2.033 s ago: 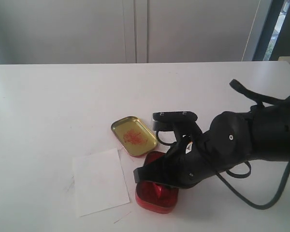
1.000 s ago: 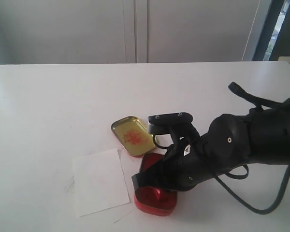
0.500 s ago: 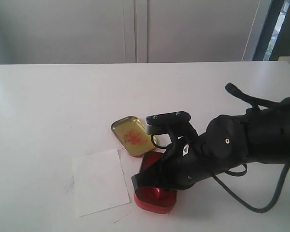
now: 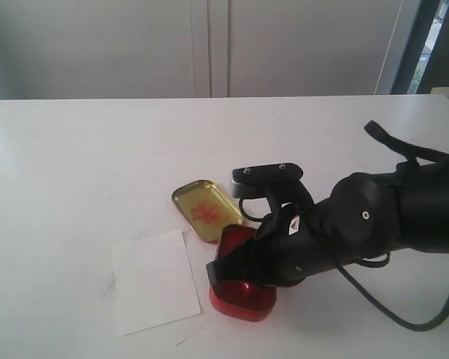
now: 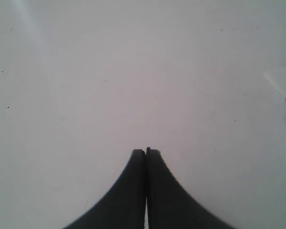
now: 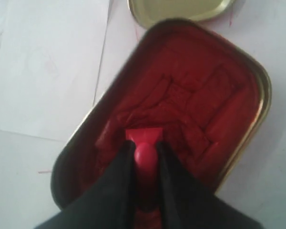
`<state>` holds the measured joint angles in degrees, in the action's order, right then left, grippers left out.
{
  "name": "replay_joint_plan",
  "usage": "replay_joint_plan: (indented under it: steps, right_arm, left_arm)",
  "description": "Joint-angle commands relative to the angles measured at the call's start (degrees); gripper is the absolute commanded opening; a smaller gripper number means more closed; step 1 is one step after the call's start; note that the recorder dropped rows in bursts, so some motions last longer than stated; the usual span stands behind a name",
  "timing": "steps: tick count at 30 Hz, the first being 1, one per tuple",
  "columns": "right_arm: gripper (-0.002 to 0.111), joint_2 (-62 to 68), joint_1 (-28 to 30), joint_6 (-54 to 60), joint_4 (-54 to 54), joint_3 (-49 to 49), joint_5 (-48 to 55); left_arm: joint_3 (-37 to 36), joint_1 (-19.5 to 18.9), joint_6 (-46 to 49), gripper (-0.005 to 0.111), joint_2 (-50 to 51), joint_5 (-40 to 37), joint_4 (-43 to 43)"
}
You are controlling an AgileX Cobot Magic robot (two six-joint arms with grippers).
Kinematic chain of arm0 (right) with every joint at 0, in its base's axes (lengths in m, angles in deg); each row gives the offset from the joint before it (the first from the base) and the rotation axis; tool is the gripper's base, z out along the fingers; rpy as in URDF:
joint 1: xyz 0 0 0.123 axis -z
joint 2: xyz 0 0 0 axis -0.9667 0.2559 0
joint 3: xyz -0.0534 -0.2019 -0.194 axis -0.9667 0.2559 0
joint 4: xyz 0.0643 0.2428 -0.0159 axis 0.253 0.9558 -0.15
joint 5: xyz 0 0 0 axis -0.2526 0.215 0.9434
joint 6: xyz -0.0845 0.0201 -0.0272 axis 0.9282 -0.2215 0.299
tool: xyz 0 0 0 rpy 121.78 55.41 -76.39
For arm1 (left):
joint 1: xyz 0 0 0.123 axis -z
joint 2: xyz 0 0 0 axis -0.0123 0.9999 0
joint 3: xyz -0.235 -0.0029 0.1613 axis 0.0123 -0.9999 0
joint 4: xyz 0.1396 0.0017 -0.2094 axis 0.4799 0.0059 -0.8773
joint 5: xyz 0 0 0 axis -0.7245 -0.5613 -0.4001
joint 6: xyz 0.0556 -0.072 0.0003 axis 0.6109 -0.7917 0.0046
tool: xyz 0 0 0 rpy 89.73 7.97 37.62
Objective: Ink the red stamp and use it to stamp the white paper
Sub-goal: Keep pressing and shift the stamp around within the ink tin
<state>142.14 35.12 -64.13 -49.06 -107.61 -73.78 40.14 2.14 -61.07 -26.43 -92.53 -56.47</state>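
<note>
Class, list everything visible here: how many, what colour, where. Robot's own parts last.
table: 1, white, under everything
ink tin: 1, red, open, on the table
tin lid: 1, gold with red smears, on the table behind the ink tin
white paper: 1, white, flat on the table beside the ink tin
red stamp: 1, red, at the paste inside the ink tin
wall panels: several, pale grey, behind the table
right arm: 1, black, over the ink tin
right pincer: 1, black, shut on the red stamp
left pincer: 1, black, shut, above bare table

Bulky black arm (image 4: 389,224), silver screws (image 4: 365,215) (small triangular sticker (image 4: 292,229))
</note>
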Motion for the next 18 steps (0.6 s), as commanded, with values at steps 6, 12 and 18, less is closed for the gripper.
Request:
replay_joint_plan:
  steps: [6, 12, 18]
  right_arm:
    - [0.0, -1.2, 0.1, 0.1, 0.4, 0.4, -0.2]
    - [0.0, 0.1, -0.9, 0.1, -1.1, 1.9, -3.3]
    - [0.0, 0.0, -0.9, 0.1, -0.3, 1.9, -4.2]
  left_arm:
    - [-0.5, -0.1, -0.2, 0.0, -0.2, -0.3, 0.0]
    - [-0.5, -0.1, -0.2, 0.0, -0.2, -0.3, 0.0]
    - [-0.5, -0.1, -0.2, 0.0, -0.2, -0.3, 0.0]
